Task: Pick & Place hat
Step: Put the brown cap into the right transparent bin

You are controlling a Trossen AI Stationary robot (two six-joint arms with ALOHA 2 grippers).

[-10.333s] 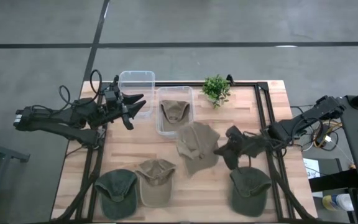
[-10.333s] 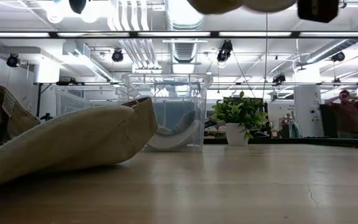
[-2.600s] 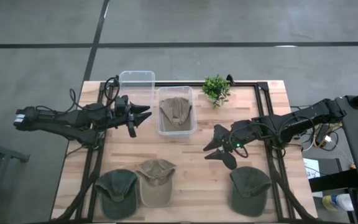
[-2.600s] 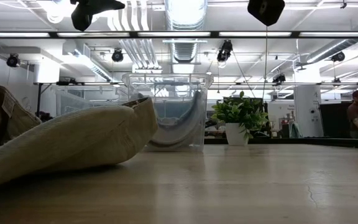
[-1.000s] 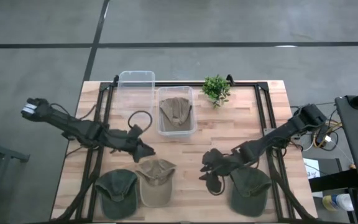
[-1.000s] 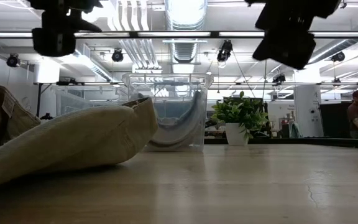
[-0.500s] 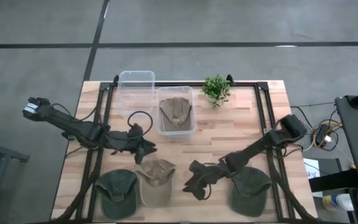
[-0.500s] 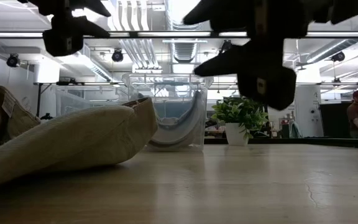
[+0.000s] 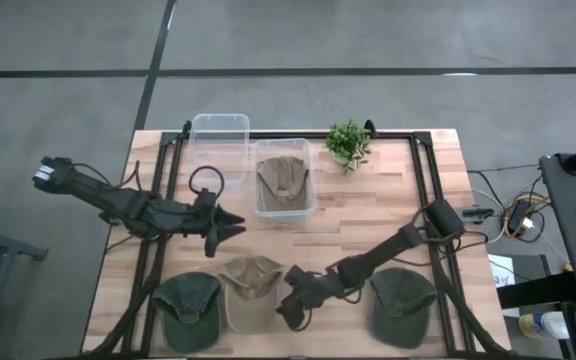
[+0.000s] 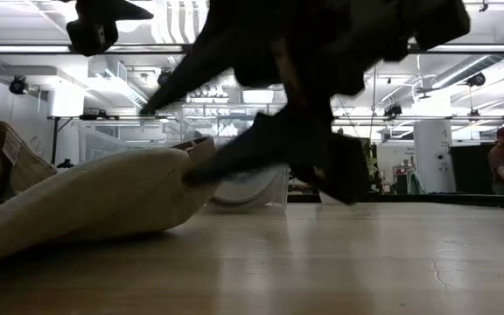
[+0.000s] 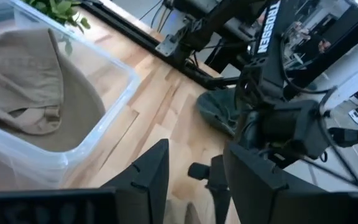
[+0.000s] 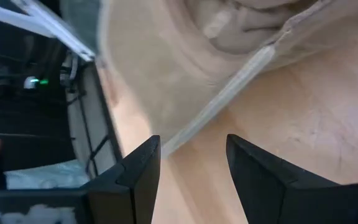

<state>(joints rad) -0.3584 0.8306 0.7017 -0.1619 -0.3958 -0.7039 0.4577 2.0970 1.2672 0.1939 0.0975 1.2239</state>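
Note:
Three hats lie along the table's near edge: a dark green hat [image 9: 188,308], a tan hat [image 9: 248,292] and a second dark green hat [image 9: 400,305]. Another tan hat [image 9: 283,178] sits in a clear bin [image 9: 282,208]. My right gripper [image 9: 284,300] hangs open and low just right of the near tan hat. Its fingers point at the hat's brim edge [image 12: 229,93] without touching it. The low view shows that gripper [image 10: 169,144] beside the hat [image 10: 86,206]. My left gripper [image 9: 236,228] hovers open over bare wood, left of the bin.
An empty clear bin [image 9: 218,135] and a small potted plant [image 9: 348,143] stand at the far edge. A black frame rail [image 9: 423,190] runs along the table's right side. Bare wood shows between the bins and the row of hats.
My right gripper has swept toward the table's left and near edges and come down, from beside the right green hat to the tan hat's right edge, and opened. My left gripper has come down and moved toward the near edge. No hat has moved.

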